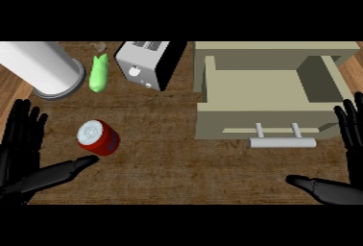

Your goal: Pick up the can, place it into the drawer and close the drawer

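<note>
A red can [98, 137] with a white top stands on the brown counter at the left. My left hand [21, 144] is open beside it, fingers straight up at the left edge, and its thumb [67, 169] points at the can's base from just below. The beige drawer [266, 93] at the right is pulled out and open, with nothing visible inside; its grey handle [282, 141] faces me. My right hand [350, 129] is open at the right edge, just right of the drawer's front, thumb [322, 187] lying below it.
A large white cylinder [42, 67] stands at the back left. A green vegetable-like object [98, 73] lies beside it, and a grey toaster [149, 63] stands behind the middle of the counter. Wooden floor shows beyond both side edges of the counter.
</note>
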`<state>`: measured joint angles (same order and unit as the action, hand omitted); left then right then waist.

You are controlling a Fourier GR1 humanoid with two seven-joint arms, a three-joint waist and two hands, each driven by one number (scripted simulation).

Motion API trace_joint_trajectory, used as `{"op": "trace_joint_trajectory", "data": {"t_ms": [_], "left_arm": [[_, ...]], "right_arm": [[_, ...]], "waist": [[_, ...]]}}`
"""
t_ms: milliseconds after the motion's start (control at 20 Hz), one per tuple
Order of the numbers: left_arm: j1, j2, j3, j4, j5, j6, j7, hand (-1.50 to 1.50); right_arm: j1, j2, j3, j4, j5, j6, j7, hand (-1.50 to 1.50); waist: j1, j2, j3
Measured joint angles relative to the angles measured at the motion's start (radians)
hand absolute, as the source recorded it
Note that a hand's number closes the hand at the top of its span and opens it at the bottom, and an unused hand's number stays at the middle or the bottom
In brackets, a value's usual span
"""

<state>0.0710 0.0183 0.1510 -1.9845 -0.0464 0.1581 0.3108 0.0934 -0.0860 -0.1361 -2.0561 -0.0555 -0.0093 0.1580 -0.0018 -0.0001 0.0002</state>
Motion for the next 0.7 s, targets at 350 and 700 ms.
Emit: {"op": "trace_joint_trajectory", "data": {"t_ms": [350,700], "left_arm": [[0.037,-0.014,-0.055,0.151,-0.018,0.056,-0.143,-1.50],[0.043,-0.017,-0.068,0.341,-0.001,0.105,-0.306,-1.50]], "right_arm": [[0.019,-0.007,-0.033,-0.029,-0.027,0.024,0.003,-1.50],[0.047,-0.008,-0.051,-0.087,-0.041,0.041,0.029,-1.50]], "waist": [[0.000,0.000,0.000],[-0.001,0.000,0.000]]}}
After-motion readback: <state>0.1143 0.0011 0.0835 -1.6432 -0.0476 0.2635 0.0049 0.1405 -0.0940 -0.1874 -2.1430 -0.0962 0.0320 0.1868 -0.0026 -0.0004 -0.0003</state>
